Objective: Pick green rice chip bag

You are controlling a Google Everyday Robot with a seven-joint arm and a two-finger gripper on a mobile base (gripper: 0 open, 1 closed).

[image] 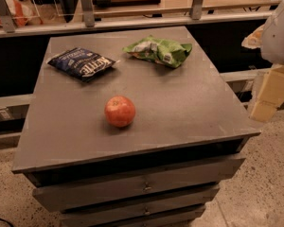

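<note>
Lying ungrasped near the worktop's (180, 112) far right corner, the green rice chip bag (158, 51) awaits pickup, the tool (270, 93) hanging beyond the right edge, its spread unclear.

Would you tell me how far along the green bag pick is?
Nothing looks done: the green bag lies untouched on the table, far right. In hand: the tool hangs beyond the right edge, apart from the bag. Left: reach, grasp, lift.
</note>
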